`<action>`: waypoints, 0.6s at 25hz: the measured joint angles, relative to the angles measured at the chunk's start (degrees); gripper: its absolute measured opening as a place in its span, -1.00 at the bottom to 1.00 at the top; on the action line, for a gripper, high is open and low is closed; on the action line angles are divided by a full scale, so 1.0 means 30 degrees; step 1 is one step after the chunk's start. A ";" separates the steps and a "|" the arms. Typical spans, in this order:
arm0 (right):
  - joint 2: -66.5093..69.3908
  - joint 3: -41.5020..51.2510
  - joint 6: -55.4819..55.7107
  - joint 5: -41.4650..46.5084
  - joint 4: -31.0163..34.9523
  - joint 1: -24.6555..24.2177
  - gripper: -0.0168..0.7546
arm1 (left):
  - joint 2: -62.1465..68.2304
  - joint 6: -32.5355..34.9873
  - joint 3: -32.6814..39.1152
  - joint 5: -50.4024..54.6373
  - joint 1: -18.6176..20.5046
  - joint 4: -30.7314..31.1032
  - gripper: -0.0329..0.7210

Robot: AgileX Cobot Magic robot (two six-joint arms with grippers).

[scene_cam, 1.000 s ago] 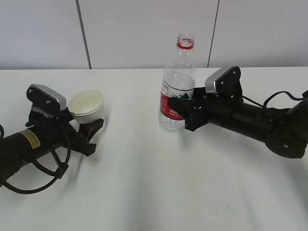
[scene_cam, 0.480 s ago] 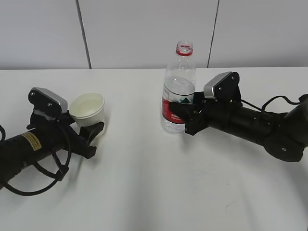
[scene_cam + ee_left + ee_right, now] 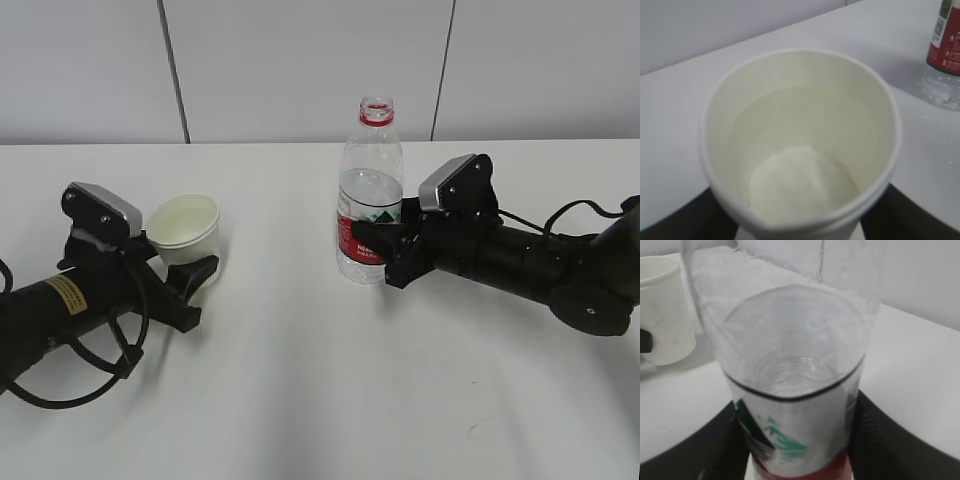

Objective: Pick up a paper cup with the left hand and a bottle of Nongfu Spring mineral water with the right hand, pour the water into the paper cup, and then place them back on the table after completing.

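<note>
Jaws both gripping: left hand holds paper cup at left, right hand holds bottle mid surface. Cap off. I think lowering is under way. Next I set bottle and cup down, let go.

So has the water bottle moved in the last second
Yes. In the exterior view the bottle, held in the right claw, has shifted slightly left and tipped back upright; its open neck now sits further left of the dark wall seam than before.

wall: light grey panels, dark seams | table: plain white
</note>
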 joint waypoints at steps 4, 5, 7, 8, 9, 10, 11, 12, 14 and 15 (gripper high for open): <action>0.0000 0.0000 0.0000 0.0043 0.0000 0.0000 0.07 | 0.0152 0.0000 0.0000 -0.0018 0.0000 0.0213 0.22; 0.0000 0.0000 0.0000 0.0043 0.0000 0.0000 0.07 | 0.0230 0.0000 0.0000 -0.0018 0.0000 0.0213 0.22; 0.0000 0.0000 0.0000 0.0086 0.0000 0.0000 0.07 | 0.0366 0.0000 0.0000 0.0027 0.0000 0.0213 0.22; 0.0011 0.0000 0.0000 0.0086 0.0000 0.0000 0.07 | 0.0366 0.0000 0.0000 0.0053 0.0000 0.0228 0.22; 0.0044 0.0000 0.0000 0.0047 0.0000 0.0000 0.07 | 0.0366 0.0000 -0.0022 0.0024 0.0000 0.0266 0.22; 0.0180 0.0000 0.0000 -0.0182 0.0094 0.0000 0.07 | 0.0366 0.0000 -0.0060 0.0024 0.0000 0.0307 0.22; 0.0346 0.0000 0.0000 -0.0527 0.0238 0.0000 0.07 | 0.0379 0.0000 -0.0104 0.0024 0.0000 0.0329 0.22; 0.0515 0.0000 0.0000 -0.0918 0.0324 0.0000 0.07 | 0.0437 0.0000 -0.0130 -0.0014 0.0000 0.0348 0.22; 0.0687 0.0000 0.0000 -0.1346 0.0449 0.0000 0.07 | 0.0693 0.0000 -0.0260 -0.0037 0.0000 0.0386 0.22; 0.0731 0.0000 0.0000 -0.1366 0.0496 0.0000 0.07 | 0.0840 0.0000 -0.0325 -0.0018 0.0000 0.0467 0.22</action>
